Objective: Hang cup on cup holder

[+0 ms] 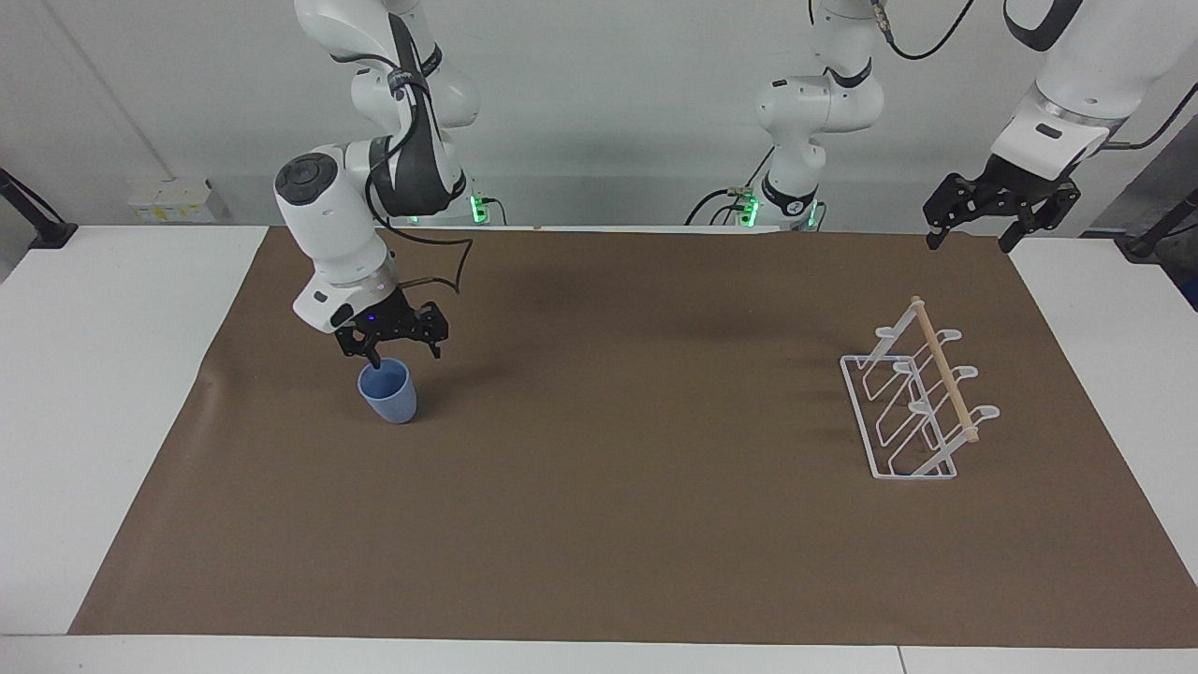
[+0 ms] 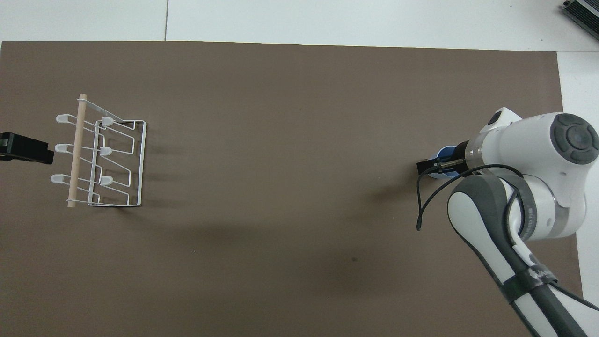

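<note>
Blue cup [image 1: 387, 394] w/ right gripper [image 1: 392, 350] spread open just above its rim, reach step, next it needs lowering & squeezing; left gripper [image 1: 994, 212] open, waiting.

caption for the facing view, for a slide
Right gripper open over the upright blue cup; left gripper waits above the cup holder.

**Pale blue and white on a brown mat**

The cup [image 1: 387, 391] is light blue, plain, with a slightly deeper blue inside. The cup holder [image 1: 913, 404] is white wire, its prong tips white too, crossed by a light, unpainted wooden rod [image 1: 943, 369]. Both stand on a flat, unpatterned brown mat [image 1: 618, 449] that covers a white table [image 1: 103, 393]. The right gripper [image 1: 391, 350] and the left gripper [image 1: 999, 213] are black; the arms above them are white with dark grey joints and black cables.
</note>
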